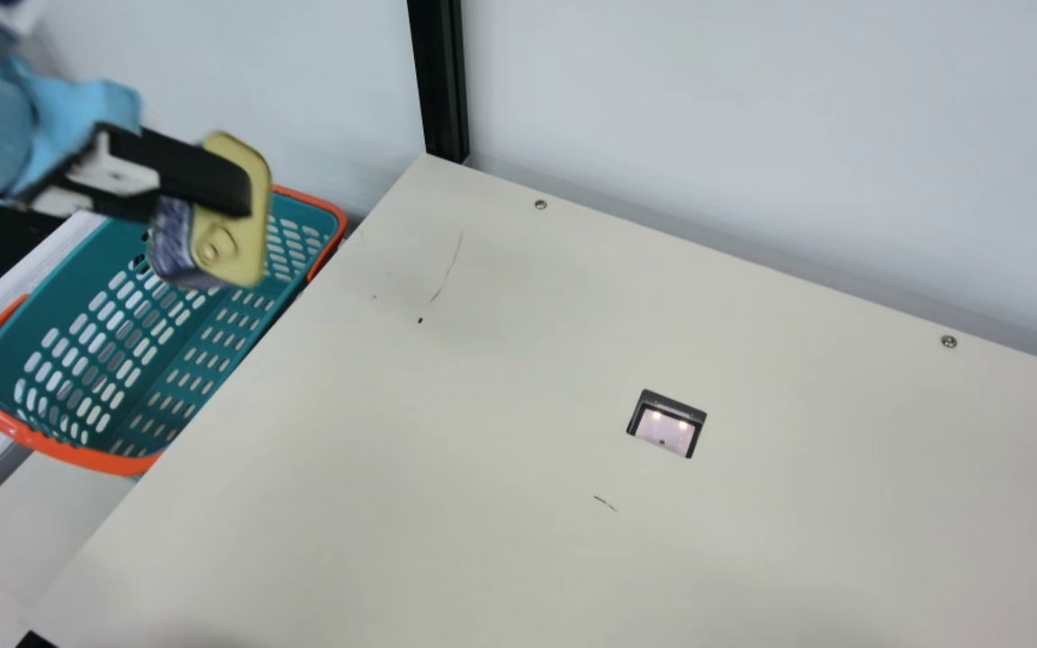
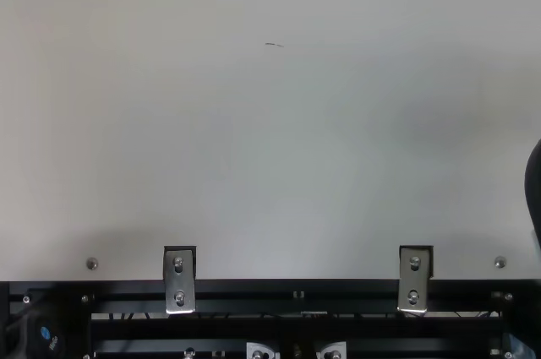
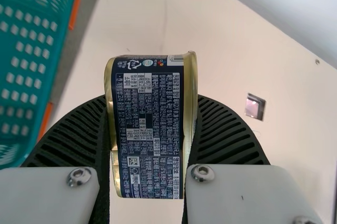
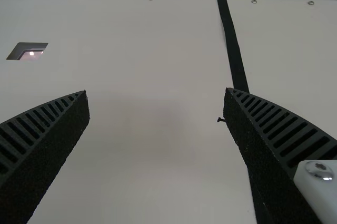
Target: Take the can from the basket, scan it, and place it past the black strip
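— How far along, judging across the whole cream bench (image 1: 482,468)?

— About a third, at a guess. Out of the basket (image 1: 122,463) with the can (image 1: 248,247), so picking up most likely done. In the main view, raised over or beside the basket, hard to tell which, and well apart from the scanning window.

— And left to do?

— Past the black strip (image 4: 231,45), a setting-down to finish with. Before that, a scan over the lit scanning window (image 1: 665,427); probably not done, given a can so near the basket.

— Any use for the right gripper (image 4: 155,92)?

— None needed just now, by the look of it. Fingers wide apart, nothing between them, above the bench near the strip.

— And in the left gripper (image 3: 151,103)?

— Fingers clamped on the can, one against each flat end. Printed side wall turned toward the left wrist camera, with part of the can poking out beyond the fingertips and part reaching back toward the wrist.

— Smallest detail?

— A ring pull (image 1: 215,245) on the gold lid, just below the covering finger in the main view.
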